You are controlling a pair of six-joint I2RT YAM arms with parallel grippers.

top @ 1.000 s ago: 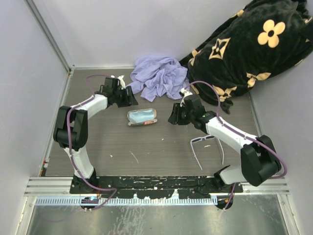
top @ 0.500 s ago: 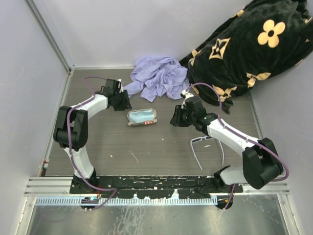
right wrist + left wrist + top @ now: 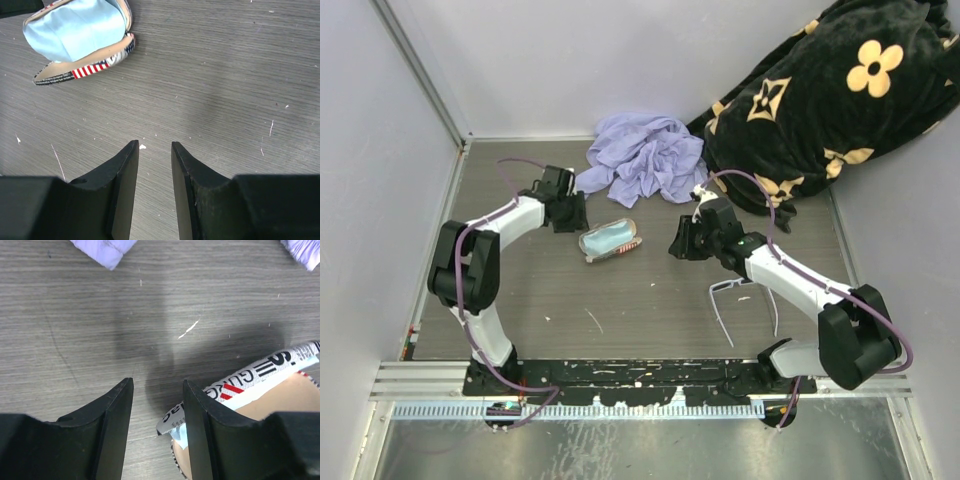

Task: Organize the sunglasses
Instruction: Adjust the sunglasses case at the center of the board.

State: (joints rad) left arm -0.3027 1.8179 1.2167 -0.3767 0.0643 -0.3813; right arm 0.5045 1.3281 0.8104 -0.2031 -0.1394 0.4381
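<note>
Sunglasses (image 3: 730, 286) unfolded, temples running nearward, left claw (image 3: 157, 387) apart, right claw (image 3: 155, 145) apart

The open case (image 3: 620, 250) lies on the counter (image 3: 650, 300) near its middle, with a folded cloth (image 3: 605, 238) inside it. The left gripper (image 3: 573, 220) sits just behind and to the left of the case, one of its fingers (image 3: 200, 425) right beside the case's end. The right gripper (image 3: 677, 243) is to the right of the case, apart from it. The sunglasses (image 3: 732, 286) lie nearer the front edge and further right, partly under the right arm. Behind the case, a crumpled garment (image 3: 645, 155) is heaped against the back wall. A blanket (image 3: 820, 100) is piled in the back right corner, touching the garment.
</note>
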